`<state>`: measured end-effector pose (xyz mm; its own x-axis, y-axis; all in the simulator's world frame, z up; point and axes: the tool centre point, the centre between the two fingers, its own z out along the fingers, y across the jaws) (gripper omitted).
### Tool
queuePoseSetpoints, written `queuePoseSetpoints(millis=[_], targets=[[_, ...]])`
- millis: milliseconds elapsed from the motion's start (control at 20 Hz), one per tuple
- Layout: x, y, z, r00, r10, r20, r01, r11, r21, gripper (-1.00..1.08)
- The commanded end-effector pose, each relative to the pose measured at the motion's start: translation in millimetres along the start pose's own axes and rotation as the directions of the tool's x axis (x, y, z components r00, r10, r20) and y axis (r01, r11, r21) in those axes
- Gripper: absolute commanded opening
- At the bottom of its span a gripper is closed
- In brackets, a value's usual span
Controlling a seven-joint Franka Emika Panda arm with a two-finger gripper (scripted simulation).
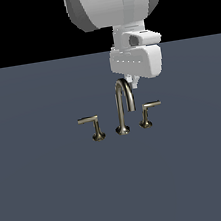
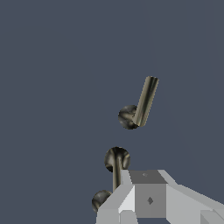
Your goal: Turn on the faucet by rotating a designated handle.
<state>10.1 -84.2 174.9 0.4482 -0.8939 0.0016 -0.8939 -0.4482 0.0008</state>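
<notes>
The brushed-metal faucet (image 1: 124,105) stands mid-floor, its arched spout between two levers. The handle (image 1: 148,111), with a short bar on a leaning stem, is on the exterior view's right. My gripper (image 1: 135,82) hangs just above and behind the spout's arch, between spout and handle, touching neither. Only a small fingertip shows under the white hand, so its opening is unclear. In the wrist view the spout's foot (image 2: 117,159) sits near the hand housing (image 2: 148,199). A round foot (image 2: 101,200) peeks out beside it, mostly hidden.
The longer lever (image 1: 92,125) on an upright stem stands on the exterior view's left; a lever (image 2: 144,100) shows in full in the wrist view. A flat grey-blue floor (image 1: 54,192) lies all around. The arm's bulk hangs overhead.
</notes>
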Motion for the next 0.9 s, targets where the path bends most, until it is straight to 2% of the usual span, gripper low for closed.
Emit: queuePoseSetpoints(millis=[0, 450, 850], targets=[[16, -5, 18, 0.998, 0.061, -0.001, -0.061, 0.998, 0.000, -1.00], [63, -12, 65, 0.974, 0.228, -0.001, -0.228, 0.974, -0.001, -1.00], [82, -13, 83, 0.956, 0.294, 0.001, -0.294, 0.956, 0.000, -1.00]])
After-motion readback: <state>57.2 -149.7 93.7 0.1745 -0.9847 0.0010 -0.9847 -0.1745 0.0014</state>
